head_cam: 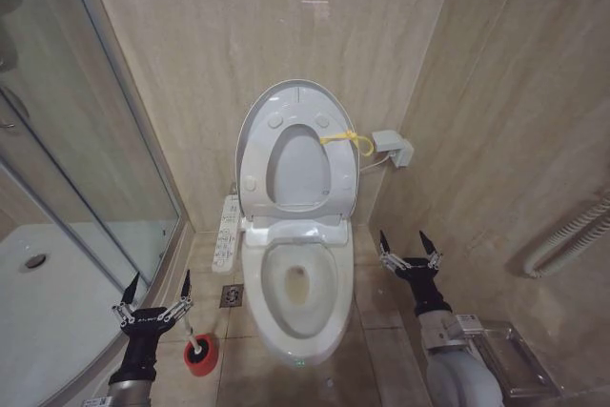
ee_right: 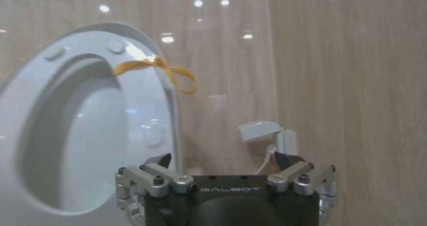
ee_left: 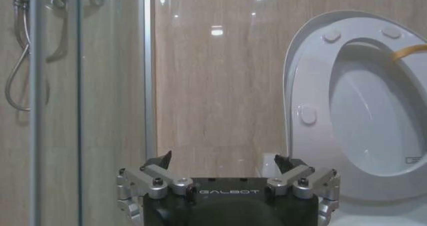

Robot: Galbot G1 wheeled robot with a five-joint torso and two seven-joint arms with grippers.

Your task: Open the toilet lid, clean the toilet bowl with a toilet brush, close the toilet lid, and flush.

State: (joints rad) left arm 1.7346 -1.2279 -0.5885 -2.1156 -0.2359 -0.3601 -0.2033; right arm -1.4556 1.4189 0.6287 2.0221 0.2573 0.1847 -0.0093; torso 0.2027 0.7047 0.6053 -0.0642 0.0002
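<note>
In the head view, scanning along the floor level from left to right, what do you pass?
Shower tray → left gripper, open → toilet brush in its red holder → toilet bowl, with the toilet lid raised against the wall → right gripper, open.

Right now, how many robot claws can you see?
2. The left gripper hangs open above the toilet brush; the right gripper hangs open right of the toilet bowl.
</note>
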